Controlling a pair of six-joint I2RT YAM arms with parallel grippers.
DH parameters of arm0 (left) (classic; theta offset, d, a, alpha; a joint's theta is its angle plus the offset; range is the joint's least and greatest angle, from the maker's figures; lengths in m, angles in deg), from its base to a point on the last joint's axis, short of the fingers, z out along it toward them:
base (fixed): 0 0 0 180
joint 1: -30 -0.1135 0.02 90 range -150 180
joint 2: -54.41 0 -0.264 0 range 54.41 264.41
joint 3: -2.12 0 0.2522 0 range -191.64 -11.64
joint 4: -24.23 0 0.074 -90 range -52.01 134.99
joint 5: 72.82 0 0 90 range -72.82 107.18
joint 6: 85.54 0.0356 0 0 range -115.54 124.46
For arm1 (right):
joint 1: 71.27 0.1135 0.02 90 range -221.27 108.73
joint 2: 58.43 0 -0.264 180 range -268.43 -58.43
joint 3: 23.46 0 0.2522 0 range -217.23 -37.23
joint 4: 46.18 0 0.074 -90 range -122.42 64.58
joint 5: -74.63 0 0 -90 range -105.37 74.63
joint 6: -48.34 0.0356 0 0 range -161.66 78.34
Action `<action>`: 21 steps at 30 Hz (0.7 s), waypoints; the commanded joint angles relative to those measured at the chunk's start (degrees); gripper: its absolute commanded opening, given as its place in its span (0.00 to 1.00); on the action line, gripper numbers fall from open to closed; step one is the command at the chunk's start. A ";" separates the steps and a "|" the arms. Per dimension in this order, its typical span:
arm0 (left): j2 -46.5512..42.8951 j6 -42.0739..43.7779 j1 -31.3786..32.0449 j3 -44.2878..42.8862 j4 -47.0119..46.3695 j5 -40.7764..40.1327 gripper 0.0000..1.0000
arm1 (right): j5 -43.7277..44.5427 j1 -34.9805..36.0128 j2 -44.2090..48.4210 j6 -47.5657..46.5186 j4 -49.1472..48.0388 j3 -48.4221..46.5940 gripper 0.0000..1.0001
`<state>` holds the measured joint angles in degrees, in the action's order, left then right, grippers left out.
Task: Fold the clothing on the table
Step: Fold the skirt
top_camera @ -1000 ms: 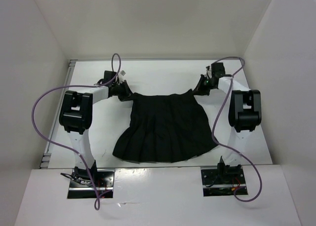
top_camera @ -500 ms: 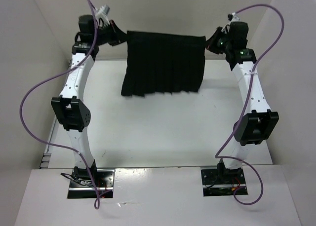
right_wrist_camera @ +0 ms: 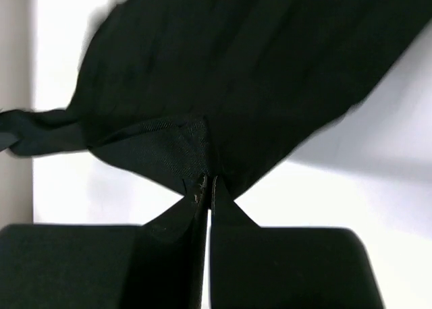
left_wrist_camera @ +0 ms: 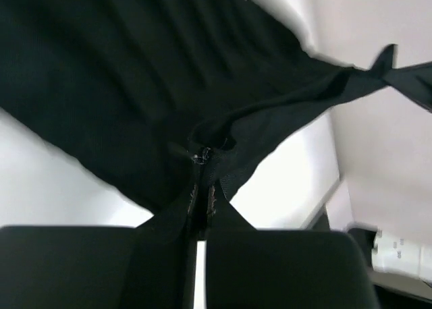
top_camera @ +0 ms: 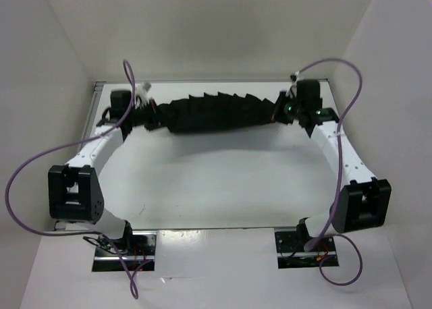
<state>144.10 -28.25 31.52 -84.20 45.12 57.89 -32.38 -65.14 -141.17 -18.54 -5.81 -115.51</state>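
From above, the two arm bases sit at 6 o'clock, and the table (top_camera: 223, 187) lies bare and glossy beyond them. Both arms reach toward the far end. There, at 12 o'clock, the clothing (top_camera: 212, 113) is drawn sideways into a long, bunched black band, its pleats standing in a saw-tooth row along its far edge. The left gripper (top_camera: 150, 115) pinches one end at about 10 o'clock, and the right gripper (top_camera: 277, 112) pinches the other at about 2 o'clock. Each wrist view shows the jaws clamped tight on a thin edge of cloth, with the rest fanning away from them. The band hangs above the table.

The likeliest trouble is the small bite each gripper has. Pulling the ends further apart could slip the cloth out of one gripper, and the garment would collapse toward the other. Laying it down this bunched would probably trap crooked creases. Uneven lowering could skew the fold.
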 commanded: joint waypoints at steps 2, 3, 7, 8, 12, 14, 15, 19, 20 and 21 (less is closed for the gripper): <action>-14.06 -2.97 1.90 19.61 -2.22 -0.37 0.00 | -1.88 6.51 13.70 5.52 7.91 16.18 0.00; -16.54 -4.19 2.52 25.30 -0.04 -1.32 0.00 | -1.88 7.92 15.83 9.19 9.67 18.40 0.00; -29.02 -4.73 3.14 32.37 7.70 -4.49 0.00 | -1.27 12.94 26.03 18.71 18.37 26.85 0.00; -32.26 -4.73 3.14 32.39 9.11 -4.50 0.00 | -1.79 12.94 27.27 19.68 21.09 28.95 0.00; -33.53 -4.73 3.14 33.09 11.50 -6.16 0.00 | -0.39 12.94 29.39 21.53 23.31 30.64 0.00; -31.79 -4.73 3.14 33.09 10.88 -7.57 0.00 | 1.61 12.94 28.61 21.53 22.70 30.64 0.00; -30.90 -3.86 3.14 32.05 10.88 -8.18 0.00 | 2.33 12.94 27.82 21.53 21.48 30.64 0.00; -25.29 -1.49 3.14 27.84 12.63 -13.53 0.00 | 5.50 12.41 22.55 21.53 18.13 27.93 0.00; -24.48 -0.87 3.14 27.12 13.25 -14.59 0.00 | 7.16 12.41 21.58 21.01 17.60 27.22 0.00; -23.78 -0.87 3.14 26.42 13.25 -15.82 0.00 | 7.95 12.41 20.61 21.01 16.47 26.52 0.00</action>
<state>119.27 -31.27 34.97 -53.20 58.22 46.87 -29.00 -52.50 -118.83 1.98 14.32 -85.71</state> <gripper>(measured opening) 0.023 0.007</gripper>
